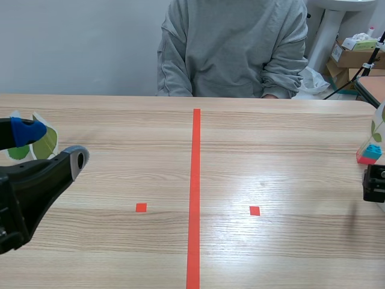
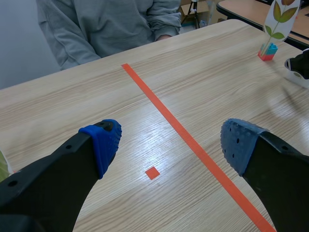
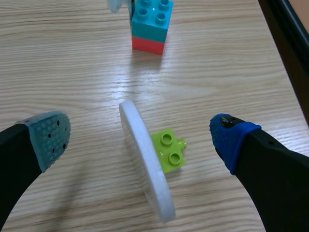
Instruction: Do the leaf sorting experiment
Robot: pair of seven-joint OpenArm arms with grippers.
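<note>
Right wrist view gives us the nearest look. The right tool is spread wide, and a white card stands in the gap, seen edge-on. It is set against a lime brick on the surface. Neither pad touches it, and its printed face is hidden from us.

Ahead of that tool, a turquoise brick stacked on a red brick carries a second card. In the left wrist view this one shows a brown-orange leaf above a green stem with leaves on white. A third card, with green and yellow-green leaves, sits at the surface's left edge. It is just behind the left tool, which is also spread and holds nothing.

We judge the card thin, stiff and very light, and its brick hard and smooth. The whole piece looks top-heavy and easy to tip or skid if one finger lands first. The fingers already flank the card's flat faces, so we would pinch it there, low and near the brick. Both pads should meet it together, with gentle pressure so the card does not bend or pop out of its base.
</note>
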